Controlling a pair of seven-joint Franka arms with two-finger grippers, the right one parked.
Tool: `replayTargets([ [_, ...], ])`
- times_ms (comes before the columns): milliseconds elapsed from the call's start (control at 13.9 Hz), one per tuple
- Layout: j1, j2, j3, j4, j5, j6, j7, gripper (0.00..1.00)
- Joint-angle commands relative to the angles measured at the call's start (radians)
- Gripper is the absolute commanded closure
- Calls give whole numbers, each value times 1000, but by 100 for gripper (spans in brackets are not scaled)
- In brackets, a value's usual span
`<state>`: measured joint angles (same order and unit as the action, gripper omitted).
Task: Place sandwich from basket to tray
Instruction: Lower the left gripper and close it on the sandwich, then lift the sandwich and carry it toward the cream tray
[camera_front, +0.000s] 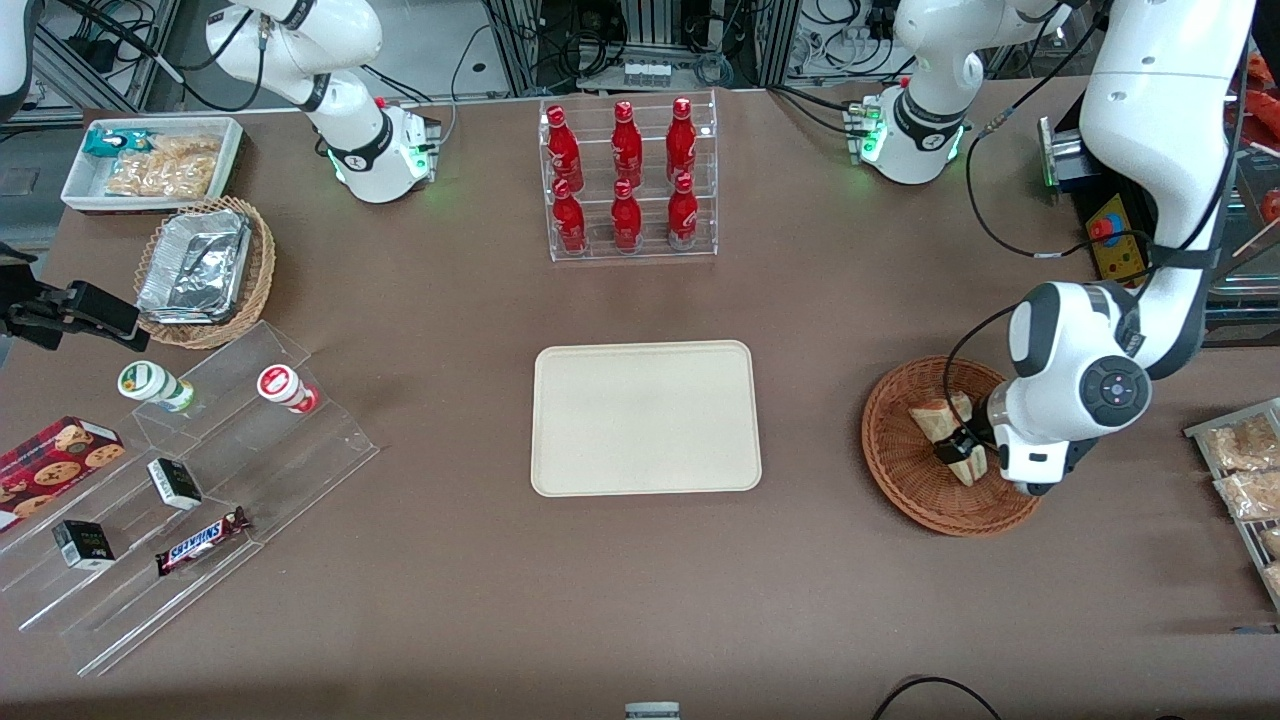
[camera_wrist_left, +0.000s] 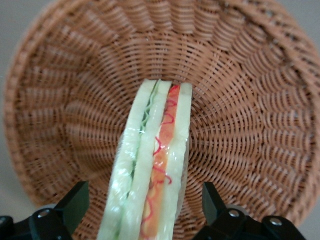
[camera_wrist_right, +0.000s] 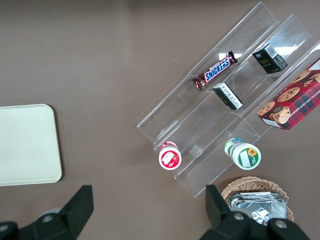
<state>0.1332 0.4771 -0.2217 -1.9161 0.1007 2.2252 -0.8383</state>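
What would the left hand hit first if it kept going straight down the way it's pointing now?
Most likely the sandwich. The left hand is open over the basket, one finger either side of the wedge and apart from it. The basket's woven floor lies under the sandwich, though depth is hard to judge.

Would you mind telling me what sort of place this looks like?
Probably a robotics lab staged as a snack counter: cable-strewn racks past the table, a tiered stand of red bottles, and the gripper straddling the sandwich in the basket.
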Motion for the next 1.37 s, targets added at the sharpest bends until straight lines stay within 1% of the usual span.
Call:
replayTargets([
  [0, -4, -2, -2, -37, 8, 48, -24, 7],
  [72, -6, -5, -2, -37, 8, 47, -37, 43],
  [144, -6, -8, -2, -35, 11, 42, -33, 70],
  [216, -7, -12, -4, -32, 13, 36, -19, 86],
  [361, -15, -18, -8, -26, 19, 22, -18, 88],
  [505, -29, -35, -8, -15, 20, -13, 40, 89],
  [649, -36, -64, -16, 15, 20, -70, 74, 89],
  [722, -64, -77, -24, 50, 19, -100, 70, 89],
  [1010, -237, -68, -25, 260, 19, -318, 58, 89],
  [1155, -321, -49, -25, 308, 17, -363, 53, 89],
  [1299, -429, 21, -27, 362, 8, -358, 45, 88],
])
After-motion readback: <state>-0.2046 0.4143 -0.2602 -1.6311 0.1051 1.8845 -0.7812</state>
